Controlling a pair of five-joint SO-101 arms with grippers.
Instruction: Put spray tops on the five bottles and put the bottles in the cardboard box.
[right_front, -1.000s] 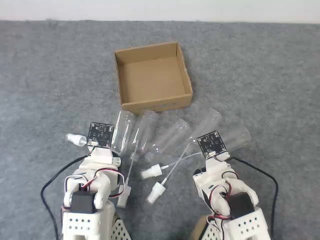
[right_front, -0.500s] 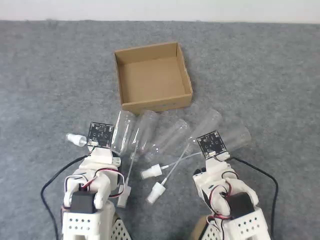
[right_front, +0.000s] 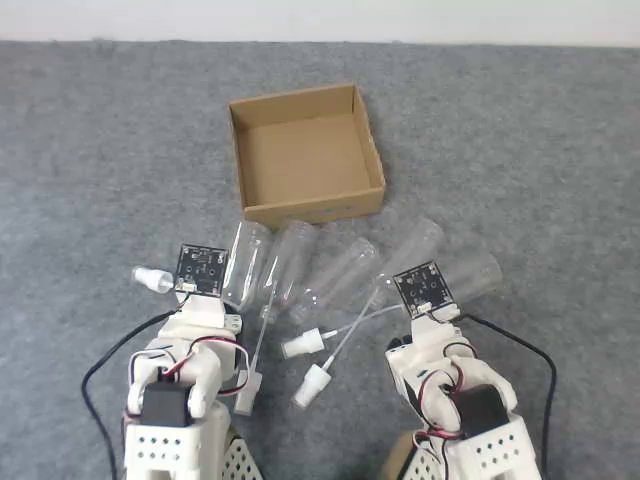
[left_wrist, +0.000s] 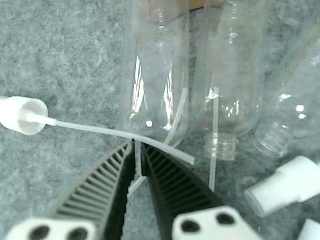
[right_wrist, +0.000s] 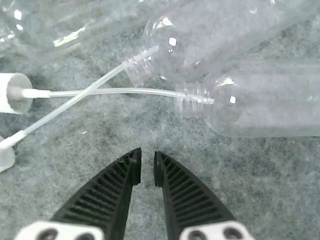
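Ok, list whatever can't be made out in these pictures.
Left wrist view: the bases of the clear bottles, cut off by the picture's edge; some spray tops, partly clipped by the edges.
Right wrist view: the far end of the nearest bottle, cut off by the edge.
High view: the carpet beneath the left arm and right arm, covered by them.

Grey felt-like mat (right_front: 520, 130) is covering the whole table, its fibres showing coarse and mottled in both wrist views. A pale strip (right_front: 320, 20) is running along the mat's far edge in the high view; cannot tell whether wall or bare surface. Light is falling evenly from above, throwing only soft, short shadows. The mat is lying flat, reaching the high view's other edges.
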